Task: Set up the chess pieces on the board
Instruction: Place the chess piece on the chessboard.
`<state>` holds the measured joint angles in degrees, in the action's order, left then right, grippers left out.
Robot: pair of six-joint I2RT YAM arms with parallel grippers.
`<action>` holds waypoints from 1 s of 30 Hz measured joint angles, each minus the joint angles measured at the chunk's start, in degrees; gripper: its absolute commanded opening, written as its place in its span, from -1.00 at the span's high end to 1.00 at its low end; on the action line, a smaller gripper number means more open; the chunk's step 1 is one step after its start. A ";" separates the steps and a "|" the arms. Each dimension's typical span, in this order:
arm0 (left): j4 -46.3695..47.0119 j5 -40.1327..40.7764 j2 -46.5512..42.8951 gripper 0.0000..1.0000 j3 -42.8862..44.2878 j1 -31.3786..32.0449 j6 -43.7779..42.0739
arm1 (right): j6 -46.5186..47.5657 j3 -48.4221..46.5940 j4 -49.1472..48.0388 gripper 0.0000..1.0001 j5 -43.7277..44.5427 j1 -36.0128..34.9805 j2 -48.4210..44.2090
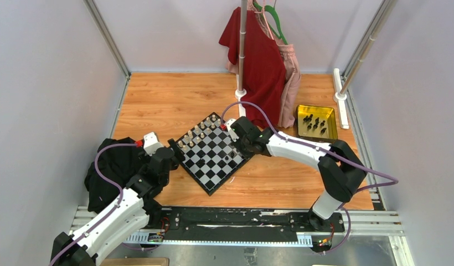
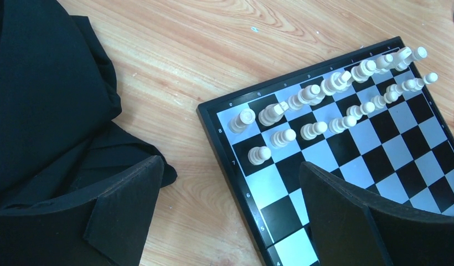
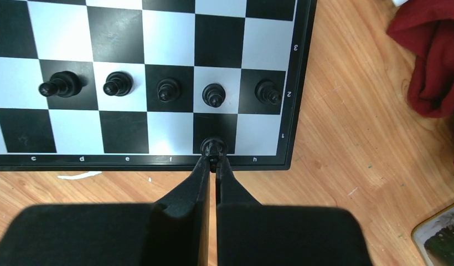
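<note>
Right gripper (image 3: pixel 215 162) is almost fully closed, fingertips pinched on a black chessman (image 3: pixel 213 147). It stands on the dark g1 square at the rim of the board (image 3: pixel 294 83). Piece type can't be told from above. Five black pawns (image 3: pixel 168 90) are lined up on row 2 just behind it, one per square, d to h.

Left gripper (image 2: pixel 230 166) is spread wide with nothing held, parked over the opposite corner of the board. Cream pieces (image 2: pixel 313 130) are set in two rows along that edge. A black cloth (image 2: pixel 42 100) is bunched on the table just beside the outer finger, apart from the board rim.

In the top view a yellow tray (image 1: pixel 300 117) with more black chessmen (image 1: pixel 315 124) is seen to the right of the board, well apart. A red garment (image 1: pixel 263 66) is hung beside a pole (image 1: pixel 242 44), its hem dropping between board and tray, with a pink garment (image 1: pixel 292 83) beside it. The right arm is stretched under that hem to the board's right corner.
</note>
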<state>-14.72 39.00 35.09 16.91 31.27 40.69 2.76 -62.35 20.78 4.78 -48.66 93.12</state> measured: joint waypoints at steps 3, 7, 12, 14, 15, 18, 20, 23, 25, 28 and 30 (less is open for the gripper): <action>0.04 0.00 0.00 -1.00 0.00 0.00 0.00 | 0.00 0.50 -0.17 1.00 -0.02 0.28 0.68; 0.07 -0.02 0.02 -1.00 -0.02 0.00 0.00 | -0.02 0.98 -0.28 1.00 -0.20 0.68 1.01; 0.09 0.00 0.11 -1.00 -0.04 0.00 0.02 | -0.02 1.09 -1.20 1.00 -0.63 1.11 1.38; 0.11 0.00 0.26 -1.00 -0.04 0.00 0.02 | -0.02 1.09 -1.66 1.00 -0.79 1.22 1.70; 0.11 0.00 0.33 -1.00 -0.04 0.00 0.02 | -0.02 1.09 -1.79 1.00 -0.87 1.25 1.88; 0.13 0.00 0.50 -1.00 -0.07 0.00 0.02 | -0.02 1.09 -2.16 1.00 -1.46 1.29 2.56; 0.17 0.00 0.59 -1.00 -0.15 0.00 0.02 | -0.02 1.09 -2.89 1.00 -1.77 1.36 2.80; 0.57 -0.02 0.61 -1.00 -0.46 0.00 0.02 | -0.02 1.09 -3.41 0.95 -1.81 1.40 2.99; 0.59 -0.02 0.61 -1.00 -0.63 0.00 0.02 | -0.04 1.07 -3.72 0.88 -1.84 1.44 3.10; 0.74 0.00 0.68 -1.00 -0.68 0.00 0.02 | -0.15 1.07 -4.00 0.73 -1.84 1.46 3.17; 0.92 -0.02 0.68 -1.00 -0.68 0.00 0.02 | -0.28 1.07 -4.00 0.65 -1.84 1.46 3.19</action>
<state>-13.80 38.98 35.77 16.23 31.27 40.71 2.48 -61.28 16.78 2.94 -47.20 96.31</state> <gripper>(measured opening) 0.997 0.129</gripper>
